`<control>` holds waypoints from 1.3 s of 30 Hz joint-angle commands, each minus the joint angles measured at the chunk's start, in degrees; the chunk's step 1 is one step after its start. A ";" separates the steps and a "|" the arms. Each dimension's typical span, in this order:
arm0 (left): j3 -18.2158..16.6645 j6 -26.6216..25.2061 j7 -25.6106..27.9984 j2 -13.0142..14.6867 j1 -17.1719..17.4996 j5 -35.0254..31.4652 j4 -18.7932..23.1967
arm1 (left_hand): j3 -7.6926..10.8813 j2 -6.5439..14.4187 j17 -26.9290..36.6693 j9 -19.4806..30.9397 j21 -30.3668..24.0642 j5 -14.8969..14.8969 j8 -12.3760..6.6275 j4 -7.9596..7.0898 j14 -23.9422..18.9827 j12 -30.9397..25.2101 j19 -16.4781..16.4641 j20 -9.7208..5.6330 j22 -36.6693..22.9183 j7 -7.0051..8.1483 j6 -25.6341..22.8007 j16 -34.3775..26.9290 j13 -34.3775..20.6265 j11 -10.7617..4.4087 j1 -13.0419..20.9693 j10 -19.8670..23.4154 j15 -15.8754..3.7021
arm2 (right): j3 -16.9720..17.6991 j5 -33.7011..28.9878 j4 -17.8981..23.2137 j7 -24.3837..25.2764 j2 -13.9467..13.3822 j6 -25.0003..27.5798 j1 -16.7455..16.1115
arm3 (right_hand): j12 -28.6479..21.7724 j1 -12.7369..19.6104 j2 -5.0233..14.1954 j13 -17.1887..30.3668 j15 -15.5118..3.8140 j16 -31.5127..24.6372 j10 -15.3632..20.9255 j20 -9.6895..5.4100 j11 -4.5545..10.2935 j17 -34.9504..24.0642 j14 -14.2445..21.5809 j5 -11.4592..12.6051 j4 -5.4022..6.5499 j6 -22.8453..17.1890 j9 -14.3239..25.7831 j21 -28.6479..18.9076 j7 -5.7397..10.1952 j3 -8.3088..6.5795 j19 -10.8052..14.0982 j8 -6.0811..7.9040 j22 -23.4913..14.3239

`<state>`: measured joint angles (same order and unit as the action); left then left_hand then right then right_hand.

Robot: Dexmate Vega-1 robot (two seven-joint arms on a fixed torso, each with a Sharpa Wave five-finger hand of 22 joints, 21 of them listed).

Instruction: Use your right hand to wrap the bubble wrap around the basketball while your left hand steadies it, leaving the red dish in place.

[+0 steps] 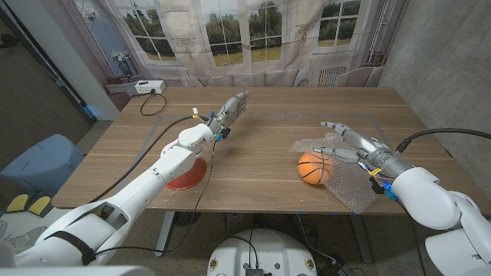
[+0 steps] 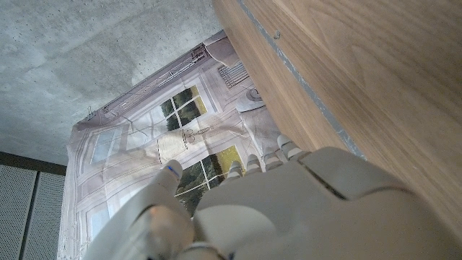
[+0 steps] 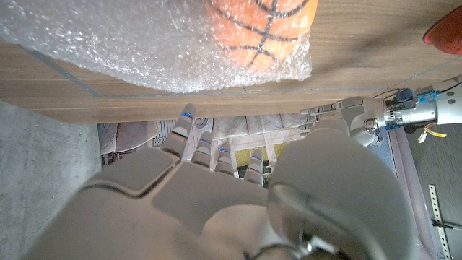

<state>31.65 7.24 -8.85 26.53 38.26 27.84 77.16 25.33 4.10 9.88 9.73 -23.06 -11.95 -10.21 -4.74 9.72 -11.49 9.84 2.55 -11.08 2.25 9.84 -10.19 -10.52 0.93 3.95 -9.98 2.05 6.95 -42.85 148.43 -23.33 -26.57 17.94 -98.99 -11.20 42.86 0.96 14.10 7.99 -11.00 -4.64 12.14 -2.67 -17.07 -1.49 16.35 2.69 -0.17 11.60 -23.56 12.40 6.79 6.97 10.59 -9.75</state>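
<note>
Head view. Counted on the wooden table (image 1: 253, 123): one basketball (image 1: 313, 167), one sheet of bubble wrap (image 1: 354, 188), one red dish (image 1: 184, 175), one white box-shaped device (image 1: 146, 87) at the far left corner with a cable running from it. The basketball sits right of the table's middle, partly under the bubble wrap, with the sheet's edge showing behind and to the right of it. The red dish lies on the left side near the front edge, partly covered by the left forearm and well apart from the ball. The left hand (image 1: 230, 110) is raised above the table's middle-left, fingers extended and together, pointing away from the robot; it holds nothing and touches nothing. The right hand (image 1: 349, 144) is just beside the ball on its right, fingers spread apart over the bubble wrap; it grips nothing, and whether any fingertip touches the sheet cannot be told.

Left wrist view. The left hand (image 2: 289, 202) shows from behind, fingers straight, with nothing in them; the table edge and the printed window backdrop (image 2: 166, 137) lie beyond.

Right wrist view. The right hand (image 3: 216, 195) shows from behind, fingers apart and empty. One basketball (image 3: 263, 29) shows partly under the bubble wrap (image 3: 130, 43). An edge of the red dish (image 3: 447, 29) and the left hand (image 3: 346, 115) also show.
</note>
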 commanded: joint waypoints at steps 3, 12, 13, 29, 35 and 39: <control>0.22 -0.06 -0.24 -0.20 -0.22 -0.11 -0.42 | -0.22 0.28 0.14 0.29 0.14 -0.44 -0.30 0.15 16.67 -0.30 11.37 0.46 -0.06 0.29 14.69 -0.30 -0.33 -0.07 0.35 -15.50 0.36 | -10.99 -15.67 0.48 -10.63 -4.09 13.14 5.40 | 0.58 -1.40 -0.46 0.08 1.10 0.29 -3.56 0.29 -0.50 0.44 -2.72 0.69 0.52 2.35 0.10 1.75 0.09 1.32 -1.56 -0.19 -0.16; 0.25 -0.14 -0.27 -0.17 -0.17 -0.11 -0.34 | -0.28 0.32 0.14 0.29 0.19 -0.45 -0.28 0.16 16.69 -0.30 11.25 0.47 -0.06 0.32 14.72 -0.29 -0.33 -0.17 0.35 -15.51 0.30 | -16.88 -25.89 -1.25 -13.56 -3.35 15.15 8.03 | 0.61 -2.05 -0.43 0.06 1.80 0.31 -5.71 0.32 -1.19 0.77 -4.57 0.90 0.80 3.45 0.12 3.05 0.15 1.81 -2.60 -0.06 -0.20; 0.20 -0.12 -0.22 -0.16 -0.10 -0.07 -0.28 | -0.29 0.32 0.14 0.29 0.19 -0.45 -0.29 0.16 16.71 -0.30 11.24 0.47 -0.06 0.32 14.71 -0.29 -0.33 -0.16 0.35 -15.52 0.27 | -17.25 -26.60 -1.42 -13.83 -3.33 14.97 8.23 | 0.60 -2.05 -0.43 0.06 1.81 0.29 -5.72 0.32 -1.18 0.77 -4.56 0.91 0.80 3.46 0.12 3.08 0.15 1.82 -2.62 -0.06 -0.20; -0.51 -0.08 0.19 0.61 1.18 0.63 1.03 | -0.41 0.43 0.14 0.30 0.29 -0.47 -0.35 0.16 16.57 -0.35 11.03 0.50 -0.07 0.86 14.52 -0.33 -0.33 -0.13 0.36 -15.40 0.25 | -22.66 -34.27 -5.44 -23.16 0.65 13.33 13.00 | 0.45 -2.72 -0.93 -0.05 3.03 -0.49 -9.60 0.29 -3.14 1.74 -5.06 1.38 0.95 6.80 0.17 4.59 0.10 2.96 -1.95 -0.24 -0.39; -0.64 -0.03 0.32 0.86 1.43 0.67 1.31 | -0.46 0.46 0.14 0.30 0.35 -0.48 -0.34 0.17 16.55 -0.35 10.98 0.61 -0.08 0.90 14.50 -0.33 -0.33 -0.14 0.37 -15.41 0.31 | -24.28 -35.71 -6.77 -23.59 1.73 12.45 13.77 | 0.21 -2.13 -0.09 -0.12 2.57 -0.74 -10.55 0.22 -2.84 2.16 -5.01 1.75 0.80 8.61 0.20 4.65 0.14 2.77 -0.28 -0.28 -0.50; -0.67 -0.03 0.13 1.00 1.38 0.73 1.39 | -0.49 0.48 0.14 0.30 0.38 -0.48 -0.35 0.17 16.52 -0.33 10.96 0.72 -0.08 0.87 14.47 -0.33 -0.33 -0.15 0.37 -15.44 0.29 | -25.82 -37.89 -8.14 -23.09 2.21 12.03 14.23 | 0.00 -1.59 0.21 -0.15 2.65 -1.02 -10.66 0.18 -2.86 2.40 -4.44 1.92 0.56 9.22 0.23 4.59 0.18 2.64 0.75 -0.16 -0.54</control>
<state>31.21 7.17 -8.73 27.13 39.31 28.31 78.08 25.09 4.10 9.88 9.73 -23.06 -11.95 -10.21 -4.51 9.72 -11.49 10.07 2.77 -11.06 2.88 9.84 -10.19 -10.52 0.93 3.95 -9.98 2.05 -15.26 -76.30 143.30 -44.71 -26.26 31.17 -86.74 -10.82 40.86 0.75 13.83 10.41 -11.69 -9.82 12.19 -5.45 -14.62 -6.31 17.84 3.62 8.64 11.59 -19.06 12.40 9.49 7.17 10.37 -10.02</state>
